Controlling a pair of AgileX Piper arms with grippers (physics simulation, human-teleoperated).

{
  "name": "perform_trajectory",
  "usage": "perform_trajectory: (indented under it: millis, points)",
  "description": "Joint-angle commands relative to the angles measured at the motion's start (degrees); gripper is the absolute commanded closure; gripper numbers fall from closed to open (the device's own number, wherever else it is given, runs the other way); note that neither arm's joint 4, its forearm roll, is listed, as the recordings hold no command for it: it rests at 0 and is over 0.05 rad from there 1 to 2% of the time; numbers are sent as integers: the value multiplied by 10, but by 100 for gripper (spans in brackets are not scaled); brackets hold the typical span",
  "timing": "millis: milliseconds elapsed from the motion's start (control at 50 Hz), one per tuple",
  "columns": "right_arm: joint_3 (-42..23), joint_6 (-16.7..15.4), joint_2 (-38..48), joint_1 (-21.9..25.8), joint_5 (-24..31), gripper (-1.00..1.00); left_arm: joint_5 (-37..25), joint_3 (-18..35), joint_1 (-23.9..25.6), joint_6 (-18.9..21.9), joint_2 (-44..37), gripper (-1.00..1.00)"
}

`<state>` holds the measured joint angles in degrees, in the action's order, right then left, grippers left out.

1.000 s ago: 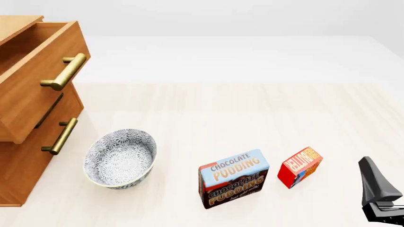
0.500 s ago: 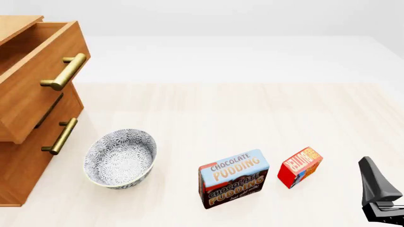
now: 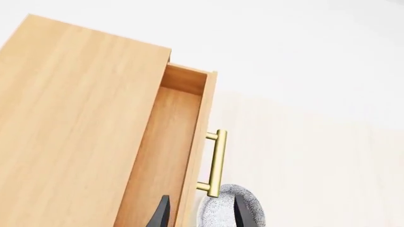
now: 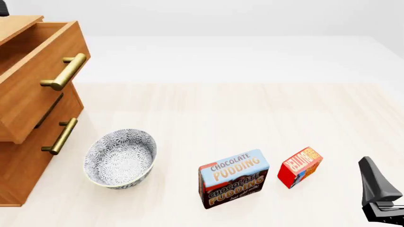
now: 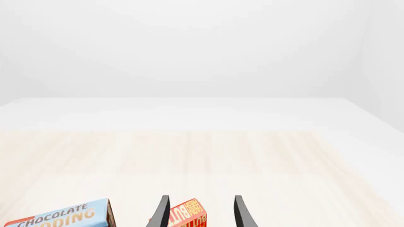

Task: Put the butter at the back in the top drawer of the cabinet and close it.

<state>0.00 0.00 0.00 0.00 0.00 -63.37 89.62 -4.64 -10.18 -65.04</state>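
The butter (image 4: 300, 166), a small red box with orange lettering, lies on the table at the right front, beside the pudding box. In the right wrist view the butter (image 5: 187, 215) shows between my right gripper's open fingers (image 5: 162, 213), a little ahead of them. In the front view my right gripper (image 4: 379, 189) stands to the right of the butter, apart from it. The cabinet (image 4: 25, 156) stands at the left with its top drawer (image 4: 38, 80) pulled out. My left gripper (image 3: 198, 215) hovers open above the drawer's front edge (image 3: 197, 156) and brass handle (image 3: 216, 163).
A patterned bowl (image 4: 120, 158) sits in front of the cabinet, below the open drawer. The Chocolate Pudding box (image 4: 233, 178) stands left of the butter. The second drawer's handle (image 4: 60, 136) is under the open one. A dark bit of the left arm (image 4: 3, 7) shows at the top left corner.
A dark bit of the left arm has come into the front view's top left corner. Butter, boxes, bowl, drawer and right gripper have not moved.
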Motion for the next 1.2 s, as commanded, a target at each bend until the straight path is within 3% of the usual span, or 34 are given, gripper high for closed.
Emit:
perform_trajectory:
  millis: [20, 1200]
  points:
    - [0, 0, 0, 0, 0, -100, 12, -20, 1, 2, -2, -100]
    - [0, 0, 0, 0, 0, -100, 74, -122, 1, 1, -11, -100]
